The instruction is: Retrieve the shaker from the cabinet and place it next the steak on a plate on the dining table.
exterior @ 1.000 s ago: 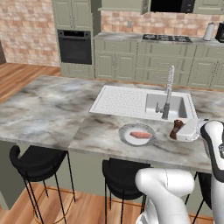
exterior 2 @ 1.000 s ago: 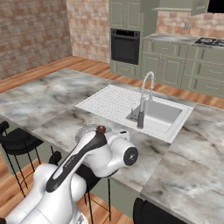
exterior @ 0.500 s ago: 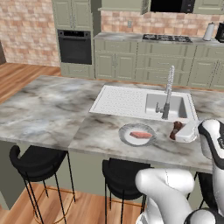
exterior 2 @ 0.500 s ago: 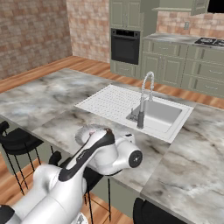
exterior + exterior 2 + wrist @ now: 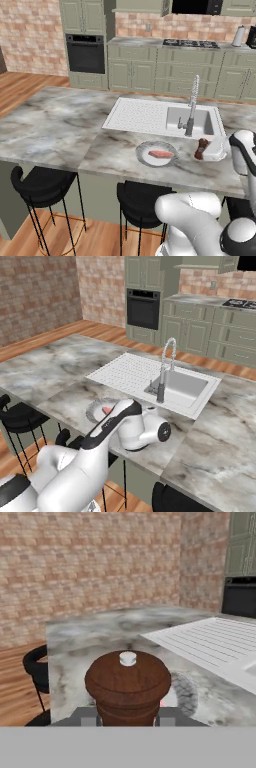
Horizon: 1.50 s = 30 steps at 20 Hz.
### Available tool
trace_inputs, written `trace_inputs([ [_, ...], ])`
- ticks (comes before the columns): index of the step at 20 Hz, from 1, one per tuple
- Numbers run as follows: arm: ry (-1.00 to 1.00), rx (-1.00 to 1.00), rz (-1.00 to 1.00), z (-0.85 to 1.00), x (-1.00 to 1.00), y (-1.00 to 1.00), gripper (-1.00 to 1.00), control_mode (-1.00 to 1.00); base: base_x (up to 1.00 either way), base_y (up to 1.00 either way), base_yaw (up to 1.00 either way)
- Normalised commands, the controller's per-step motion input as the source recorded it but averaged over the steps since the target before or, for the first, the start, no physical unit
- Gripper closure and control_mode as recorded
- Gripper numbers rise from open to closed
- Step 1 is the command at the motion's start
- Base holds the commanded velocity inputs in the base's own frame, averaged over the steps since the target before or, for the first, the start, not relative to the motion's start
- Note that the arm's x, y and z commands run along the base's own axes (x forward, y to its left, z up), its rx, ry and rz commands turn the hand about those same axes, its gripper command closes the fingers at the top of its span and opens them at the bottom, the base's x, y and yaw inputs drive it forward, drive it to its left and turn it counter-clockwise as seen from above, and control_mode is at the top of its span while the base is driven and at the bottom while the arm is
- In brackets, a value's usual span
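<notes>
The fingers (image 5: 128, 719) are clamping the shaker (image 5: 201, 148) around its middle, its white-capped knob top looming in the hand view. The shaker is held in the air above the marble tabletop (image 5: 60, 125), just beside the plate (image 5: 156, 153), on the side away from the brick wall and in front of the sink (image 5: 192, 120).

Step in hand, by judgement: setting down. To do it well, the arm is best kept steady until the base is fully seated, then the fingers parted evenly and drawn straight back along their own line, so the tall narrow shaker is not tipped toward the plate's rim.

Count: one shaker, one plate, one steak (image 5: 161, 154) lying on the plate, one steel tap (image 5: 190, 107), three black stools (image 5: 42, 183) under the plate-side edge.
</notes>
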Motion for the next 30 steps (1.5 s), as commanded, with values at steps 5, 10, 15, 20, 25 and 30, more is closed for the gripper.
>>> trace_inputs([
  [5,0.02,0.00,0.14,-0.14,0.04,-0.04,1.00,-1.00,0.00,0.00,0.00],
  [10,0.00,0.00,0.11,-0.29,0.12,0.00,1.00,-1.00,0.00,0.00,0.00],
  [15,0.00,0.00,0.06,-0.28,0.21,0.00,1.00,-1.00,0.00,0.00,0.00],
  [20,0.00,0.00,0.01,-0.18,0.31,0.00,1.00,-1.00,0.00,0.00,0.00],
  [25,0.00,0.00,0.00,-0.19,0.27,0.00,1.00,-1.00,0.00,0.00,0.00],
  [30,0.00,0.00,0.00,-0.28,0.04,0.00,1.00,-1.00,0.00,0.00,0.00],
])
